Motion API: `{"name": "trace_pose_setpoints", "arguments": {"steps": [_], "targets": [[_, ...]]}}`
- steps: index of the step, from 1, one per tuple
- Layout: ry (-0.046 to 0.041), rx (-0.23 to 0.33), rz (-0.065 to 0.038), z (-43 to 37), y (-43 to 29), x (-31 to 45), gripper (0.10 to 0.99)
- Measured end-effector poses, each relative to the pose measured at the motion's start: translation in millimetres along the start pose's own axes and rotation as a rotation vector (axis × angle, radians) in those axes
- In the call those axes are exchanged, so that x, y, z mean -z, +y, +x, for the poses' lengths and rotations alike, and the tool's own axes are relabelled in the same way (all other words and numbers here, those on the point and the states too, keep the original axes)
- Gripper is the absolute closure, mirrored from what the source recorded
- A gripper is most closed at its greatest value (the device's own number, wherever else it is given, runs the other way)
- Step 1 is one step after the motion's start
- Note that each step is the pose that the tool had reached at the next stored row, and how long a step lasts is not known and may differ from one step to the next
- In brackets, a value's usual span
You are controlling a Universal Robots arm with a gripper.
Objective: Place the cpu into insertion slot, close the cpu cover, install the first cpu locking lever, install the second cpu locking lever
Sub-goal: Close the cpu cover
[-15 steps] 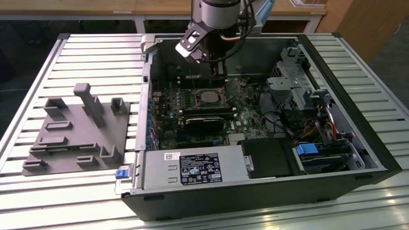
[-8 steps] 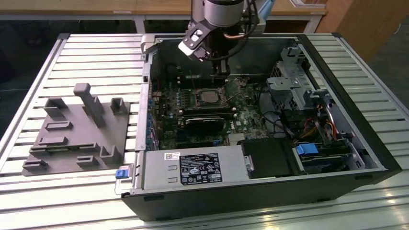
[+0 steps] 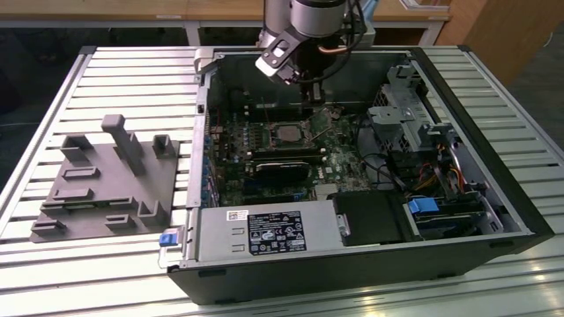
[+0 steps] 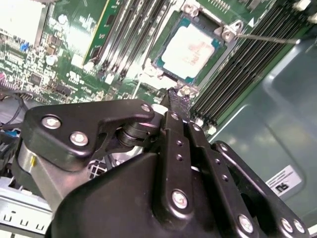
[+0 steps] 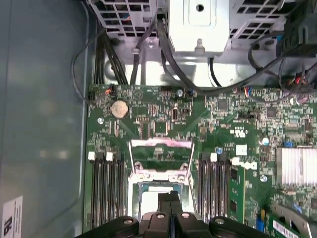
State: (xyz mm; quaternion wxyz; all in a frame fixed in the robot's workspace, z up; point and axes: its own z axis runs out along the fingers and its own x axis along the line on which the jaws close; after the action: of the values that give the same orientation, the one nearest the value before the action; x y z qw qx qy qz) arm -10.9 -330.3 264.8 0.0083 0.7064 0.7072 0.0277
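Cpu [image 3: 287,135] lies flat in the insertion slot [image 3: 269,135] near the middle of the green motherboard [image 3: 339,158], inside 1 open black computer case [image 3: 493,198] that rests on a slatted metal table [image 3: 132,66]. In this exterior view, 1 grey moulded fixture [image 3: 105,178] sits on the table at the exterior view's left, apart from the case. 1 silver power supply box [image 3: 264,231] lies along the case's near edge, and 1 black card [image 3: 282,168] lies just beside the slot. The gripper [image 3: 310,109] hangs over the board just behind the slot. In the second wrist view the cpu [image 4: 190,49] shows a pale silver square top with a thin teal-green border, uncovered and framed by the dark slot. Long black memory slots [image 4: 129,34] run along 2 sides of it, and 1 thin metal locking lever [image 4: 267,37] angles away from one corner. The gripper [image 4: 178,99] has its 2 fingers pressed together with nothing between them, tips near the slot's edge. In the first wrist view the cpu cover [image 5: 161,143], 1 silver frame with a square hole, stands swung open off the slot, the board visible through the hole. The fingers [image 5: 163,208] hide part of the cpu [image 5: 148,193]. 1 coin battery [image 5: 119,108], 1 finned silver heatsink [image 5: 294,166] and several black cables [image 5: 168,54] lie farther off.
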Motion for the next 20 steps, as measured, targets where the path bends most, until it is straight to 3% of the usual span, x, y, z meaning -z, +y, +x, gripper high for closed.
{"name": "trace_pose_setpoints", "arguments": {"steps": [6, 12, 20], "targets": [[0.0019, 0.025, 0.001, -0.1, 5.7, -1.3, 0.980], [0.0040, 0.037, 0.003, 0.1, 19.3, -3.0, 0.980], [0.0037, 0.033, 0.003, 0.8, 26.0, -5.0, 0.980]]}}
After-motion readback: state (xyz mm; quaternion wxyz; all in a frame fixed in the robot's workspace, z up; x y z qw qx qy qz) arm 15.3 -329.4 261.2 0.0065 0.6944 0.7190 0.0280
